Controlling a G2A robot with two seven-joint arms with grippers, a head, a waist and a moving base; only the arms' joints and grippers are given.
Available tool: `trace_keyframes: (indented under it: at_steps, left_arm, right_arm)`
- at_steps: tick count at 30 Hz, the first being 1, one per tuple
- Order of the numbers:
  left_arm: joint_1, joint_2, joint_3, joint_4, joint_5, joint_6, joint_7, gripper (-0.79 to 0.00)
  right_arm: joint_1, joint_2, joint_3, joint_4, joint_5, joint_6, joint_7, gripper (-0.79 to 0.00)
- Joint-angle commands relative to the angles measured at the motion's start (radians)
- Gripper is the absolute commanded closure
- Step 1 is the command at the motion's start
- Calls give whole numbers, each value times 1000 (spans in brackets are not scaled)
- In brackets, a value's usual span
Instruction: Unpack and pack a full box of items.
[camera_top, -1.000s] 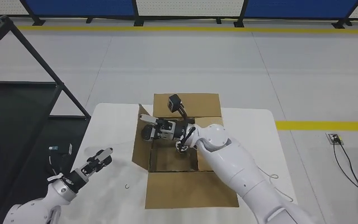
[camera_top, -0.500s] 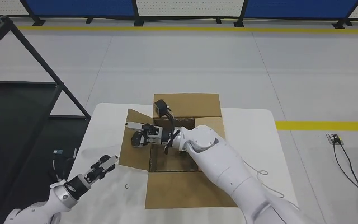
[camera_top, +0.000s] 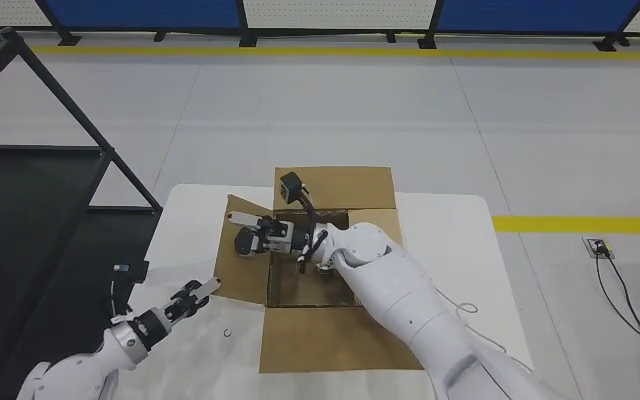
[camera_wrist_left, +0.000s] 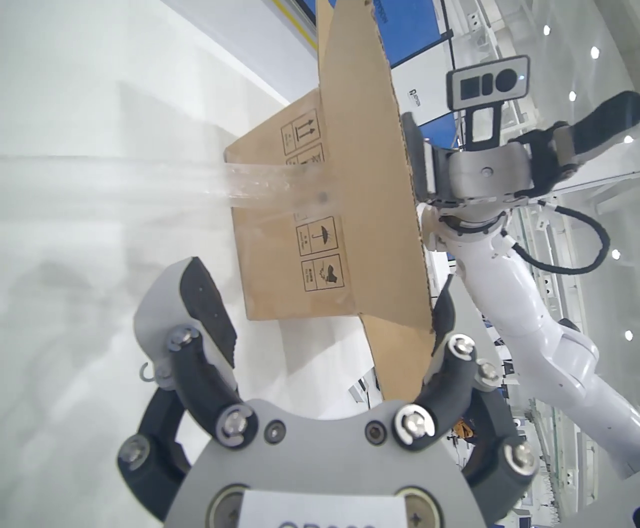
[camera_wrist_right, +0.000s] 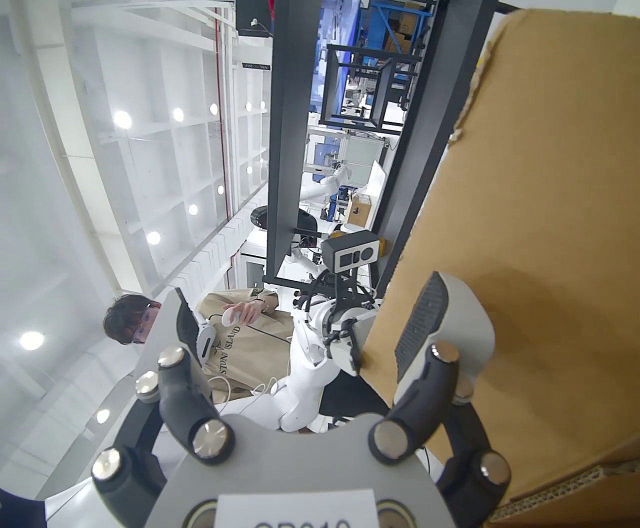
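Left pincer (camera_top: 200, 291) sits low over the white tabletop (camera_top: 190, 215), jaws spread and holding nothing. It is just beside the cardboard box (camera_top: 312, 345), which stands mid-tabletop with its flaps open. Farther along, the right pincer (camera_top: 243, 241) is at the box's raised left flap (camera_top: 235, 275), jaws wide apart, one finger (camera_wrist_right: 440, 320) lying against the cardboard.

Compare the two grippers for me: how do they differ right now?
The right gripper is at the raised side flap of the box, one finger against the cardboard; the left gripper is low over the table, by that flap's corner. The right points outward from over the box, the left toward it. Both are open, gripping nothing.
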Motion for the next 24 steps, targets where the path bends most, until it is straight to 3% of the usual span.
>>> trace_keyframes:
  at_steps: [1,12,24]
  left_arm:
    - [-2,0,8,8,19,6,12,-785]
    - [1,2,11,49,75,62,40,-785]
    - [-25,3,37,97,131,115,41,-785]
  right_arm:
    - [-4,6,17,-6,3,-23,14,-785]
    - [-55,69,131,-90,1,-85,76,-785]
    - [-147,135,239,-237,-55,-26,80,-785]
